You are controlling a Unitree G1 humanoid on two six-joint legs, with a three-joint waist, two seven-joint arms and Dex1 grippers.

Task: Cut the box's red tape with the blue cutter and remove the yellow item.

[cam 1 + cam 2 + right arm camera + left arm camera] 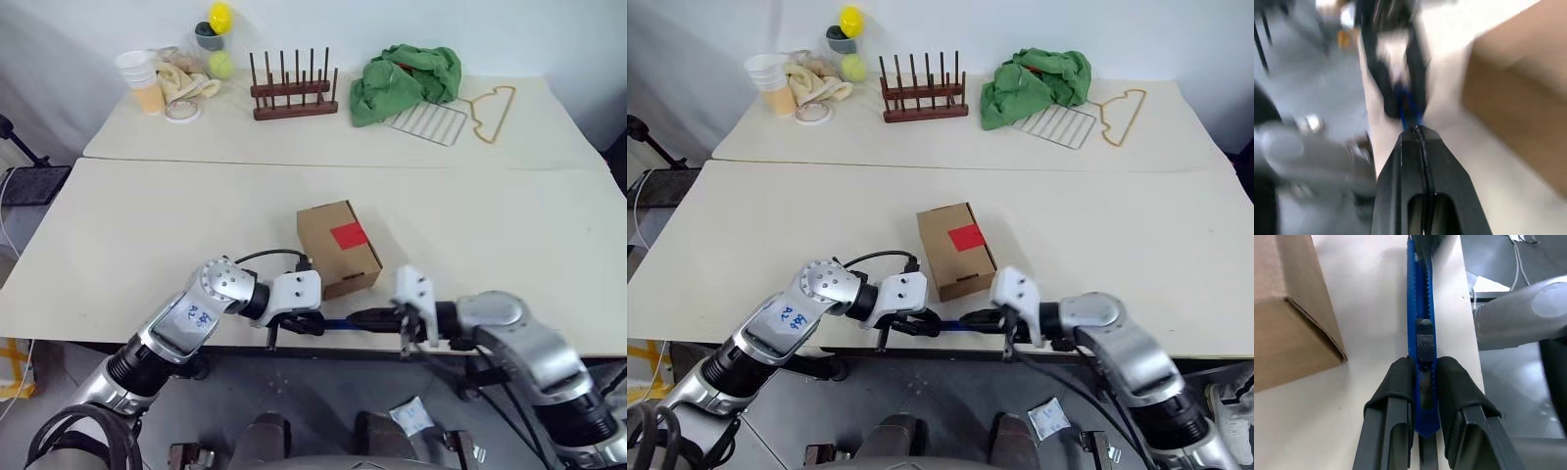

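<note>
Left tool clamps blue cutter at its slider; right tool is shut at the tip, not holding it; slim, rigid, slick plastic — grip mid-body

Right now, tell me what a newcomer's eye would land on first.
The box with its red tape sits alone mid-table, flaps closed. At the near edge, the left gripper and right gripper meet end to end on the blue cutter. A green cloth brightens the far table.
</note>
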